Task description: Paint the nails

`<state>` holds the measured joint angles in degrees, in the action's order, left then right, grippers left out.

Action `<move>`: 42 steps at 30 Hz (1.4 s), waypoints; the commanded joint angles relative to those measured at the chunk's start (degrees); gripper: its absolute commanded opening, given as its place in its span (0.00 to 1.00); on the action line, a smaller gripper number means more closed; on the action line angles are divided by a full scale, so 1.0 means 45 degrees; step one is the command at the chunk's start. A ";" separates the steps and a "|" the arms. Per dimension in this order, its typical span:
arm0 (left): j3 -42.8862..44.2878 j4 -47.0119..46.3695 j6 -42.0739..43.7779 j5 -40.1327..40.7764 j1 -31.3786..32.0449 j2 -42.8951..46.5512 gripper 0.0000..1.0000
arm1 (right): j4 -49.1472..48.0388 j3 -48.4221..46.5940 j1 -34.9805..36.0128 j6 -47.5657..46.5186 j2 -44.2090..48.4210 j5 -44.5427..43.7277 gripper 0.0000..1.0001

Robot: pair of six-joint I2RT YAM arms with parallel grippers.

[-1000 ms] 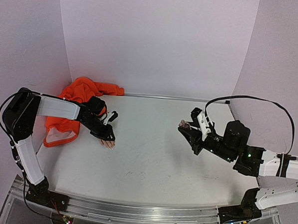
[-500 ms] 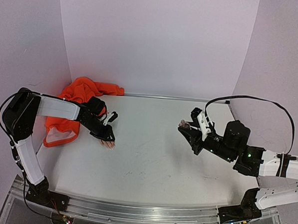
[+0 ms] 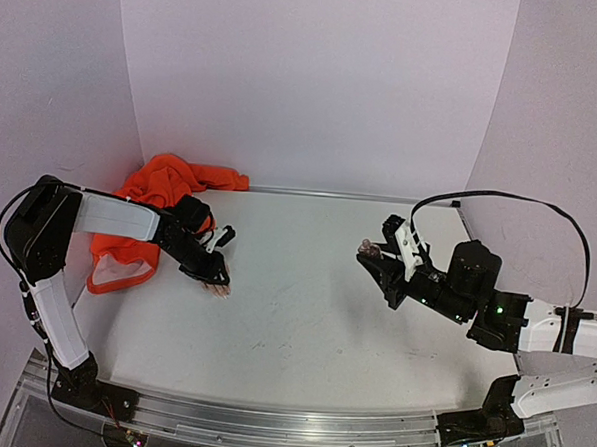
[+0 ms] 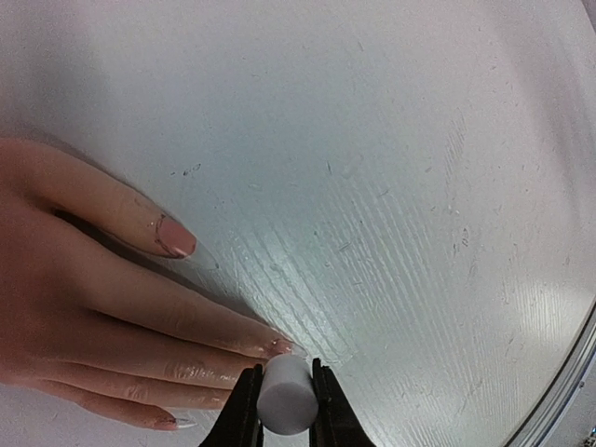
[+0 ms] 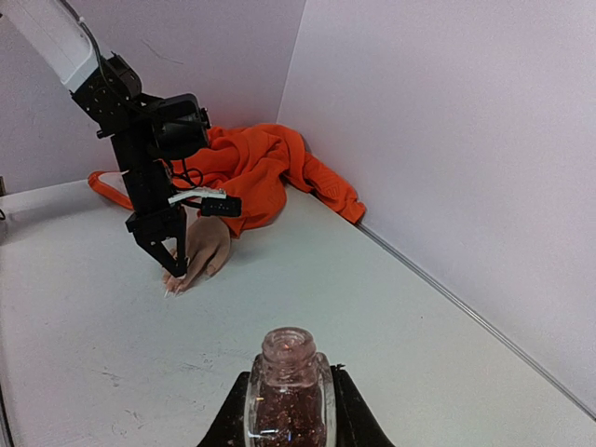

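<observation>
A flesh-coloured mannequin hand point(image 4: 84, 307) lies flat on the table, its wrist in an orange sleeve point(image 3: 155, 191). Its nails point(image 4: 177, 238) look glossy pink; one fingertip nail point(image 4: 279, 346) lies just ahead of the cap. My left gripper point(image 4: 284, 377) is shut on a pale cylindrical cap point(image 4: 284, 399), held tip-down over the fingers point(image 3: 216, 288). The brush under the cap is hidden. To the right, above the table, my right gripper point(image 5: 289, 400) is shut on a small open glass bottle point(image 5: 289, 386) of reddish glittery polish. That gripper point(image 3: 372, 255) stands well apart from the hand.
The orange fabric point(image 5: 251, 168) is heaped in the back left corner against the wall. A metal rail point(image 3: 268, 427) runs along the table's near edge. White table surface point(image 3: 304, 314) lies between the two arms.
</observation>
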<state>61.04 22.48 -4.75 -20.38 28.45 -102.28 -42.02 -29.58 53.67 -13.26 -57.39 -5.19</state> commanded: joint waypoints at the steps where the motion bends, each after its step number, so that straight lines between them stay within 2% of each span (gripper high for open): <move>1: 0.0075 -0.0280 -0.0096 -0.0403 -0.0050 0.0588 0.00 | -0.1033 -0.0028 -0.0061 0.0054 0.0126 0.0097 0.00; 23: 0.0283 -0.0506 -0.0114 -0.0559 -0.0052 0.0473 0.00 | -0.1015 -0.0047 -0.0052 0.0081 0.0037 0.0140 0.00; 30: -0.0038 -0.0594 -0.0148 -0.0368 -0.0072 0.1341 0.00 | -0.1019 -0.0100 -0.0081 0.0060 -0.0067 0.0156 0.00; 36: 0.0361 0.0226 -0.0292 -0.0184 -0.0088 0.1563 0.00 | -0.1033 -0.0142 -0.0083 0.0045 -0.0119 0.0197 0.00; 42: 0.1068 0.0858 0.0048 -0.0194 -0.0162 0.0728 0.00 | -0.1033 -0.0093 -0.0072 0.0070 -0.0081 0.0233 0.00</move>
<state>62.24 24.80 -5.61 -21.80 28.38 -97.38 -42.04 -29.58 53.65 -13.26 -58.28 -4.73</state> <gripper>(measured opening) 0.151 0.214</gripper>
